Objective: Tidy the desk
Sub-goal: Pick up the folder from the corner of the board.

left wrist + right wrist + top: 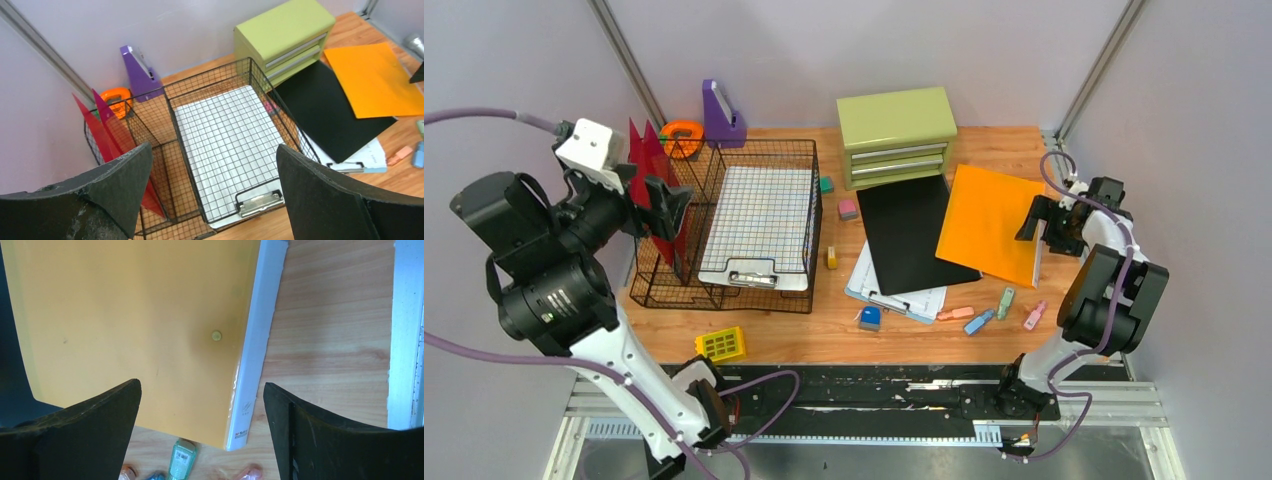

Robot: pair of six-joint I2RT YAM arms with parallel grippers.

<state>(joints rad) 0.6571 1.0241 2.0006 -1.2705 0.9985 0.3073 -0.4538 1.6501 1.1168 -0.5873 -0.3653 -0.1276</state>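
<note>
The desk (809, 335) fills the middle of the top view. The left jaws are spread wide by the wire basket (656, 285) at the left. The right jaws are spread wide over the orange folder (984, 225) at the right.

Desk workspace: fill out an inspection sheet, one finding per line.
Surface: desk, wood-grain, partly covered.
Job's things: clipboard lies in wire tray; red folders stand in its left compartment; orange folder overlaps black folder.
Clutter: small pastel items scattered near front edge.
Grippers: left gripper open above tray; right gripper open above orange folder; both empty.
Cables: purple cables trail from both arms.
Surroundings: pale walls; metal rail at near edge.
</note>
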